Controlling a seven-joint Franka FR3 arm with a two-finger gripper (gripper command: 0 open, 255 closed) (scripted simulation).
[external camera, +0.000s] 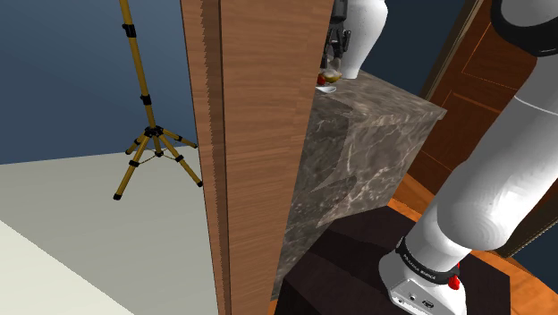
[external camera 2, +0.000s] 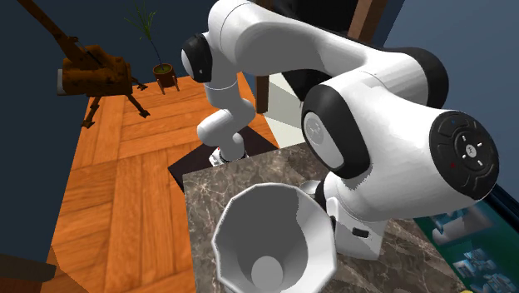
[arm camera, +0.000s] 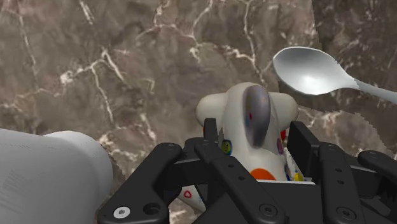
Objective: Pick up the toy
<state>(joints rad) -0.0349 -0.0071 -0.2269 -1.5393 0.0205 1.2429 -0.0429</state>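
Note:
The toy (arm camera: 254, 114) is a cream figure with coloured dots and a grey patch on top. It stands between my two black fingers, which press against its sides, so my gripper (arm camera: 257, 139) is shut on it. In the shoulder view the gripper (external camera: 334, 55) points down at the toy (external camera: 327, 80), a small red and yellow shape right at the marble counter's top edge. A wooden panel hides part of it there. I cannot tell whether the toy still touches the marble.
A silver spoon (arm camera: 312, 70) lies on the marble counter (arm camera: 127, 63) just beyond the toy. A white flared vessel (external camera 2: 274, 241) stands close beside the gripper. A tall wooden panel (external camera: 259, 152) rises along the counter's side. A yellow tripod (external camera: 147, 134) stands on the floor.

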